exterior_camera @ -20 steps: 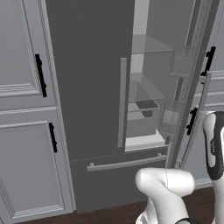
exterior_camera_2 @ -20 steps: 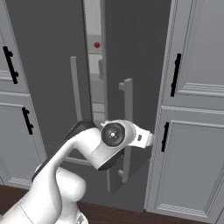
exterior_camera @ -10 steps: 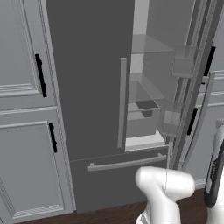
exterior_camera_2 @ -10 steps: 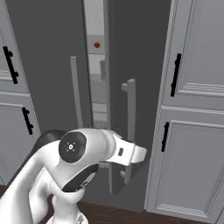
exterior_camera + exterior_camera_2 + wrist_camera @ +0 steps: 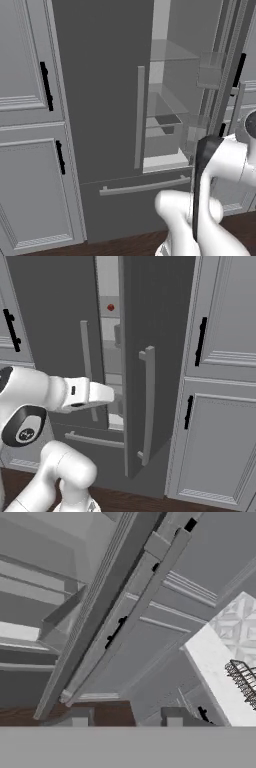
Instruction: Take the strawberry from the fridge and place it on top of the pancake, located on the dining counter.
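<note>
Fridge (image 5: 150,331) door is swung open, gripper (image 5: 125,717) fingers are parted and empty beside its handle (image 5: 135,609), strawberry (image 5: 111,307) is unpicked on a shelf beyond the fingers.

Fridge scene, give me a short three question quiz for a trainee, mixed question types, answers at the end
1. True or false: the right door of the fridge is swung open.
2. The strawberry sits: A) on the floor B) high inside the fridge C) in the gripper.
3. Fill in: the cabinet handles are coloured ____.

Key: 1 true; 2 B; 3 black.
</note>
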### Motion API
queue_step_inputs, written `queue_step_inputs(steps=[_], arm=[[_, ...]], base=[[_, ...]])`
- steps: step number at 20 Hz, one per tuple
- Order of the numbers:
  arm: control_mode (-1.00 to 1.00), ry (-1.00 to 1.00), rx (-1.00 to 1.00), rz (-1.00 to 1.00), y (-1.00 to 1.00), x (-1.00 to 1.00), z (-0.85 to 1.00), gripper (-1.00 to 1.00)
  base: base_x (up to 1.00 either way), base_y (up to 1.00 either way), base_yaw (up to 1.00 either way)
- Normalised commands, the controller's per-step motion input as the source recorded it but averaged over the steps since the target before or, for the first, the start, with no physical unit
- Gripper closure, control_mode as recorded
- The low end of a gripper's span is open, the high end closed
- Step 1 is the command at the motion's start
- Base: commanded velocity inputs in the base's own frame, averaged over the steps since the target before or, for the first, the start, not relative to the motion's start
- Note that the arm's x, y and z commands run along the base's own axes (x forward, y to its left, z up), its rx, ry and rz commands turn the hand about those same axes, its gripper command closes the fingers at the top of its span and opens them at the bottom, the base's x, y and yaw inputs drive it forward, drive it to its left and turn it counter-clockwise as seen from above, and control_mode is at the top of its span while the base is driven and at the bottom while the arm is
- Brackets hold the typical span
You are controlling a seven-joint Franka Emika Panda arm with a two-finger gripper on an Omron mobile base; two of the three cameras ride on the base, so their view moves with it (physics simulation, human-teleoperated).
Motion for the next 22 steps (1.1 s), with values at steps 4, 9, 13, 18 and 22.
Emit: queue_step_inputs(steps=[4, 9, 13, 18, 22], arm=[[-1.00, 0.28, -0.39, 0.12, 1.00, 0.42, -0.01, -1.00], [-1.00, 0.33, -0.30, 0.10, 0.47, 0.80, -0.57, -1.00], [-1.00, 0.40, -0.27, 0.22, -0.36, 1.00, -0.67, -1.00], [-1.00, 0.07, -0.07, 0.15, -0.93, 0.77, -0.34, -1.00], [-1.00, 0.00, -0.04, 0.01, -0.16, 0.53, -0.13, -1.00]], base=[[0.00, 0.00, 0.00], [0.00, 0.00, 0.00], [0.00, 0.00, 0.00], [0.00, 0.00, 0.00], [0.00, 0.00, 0.00]])
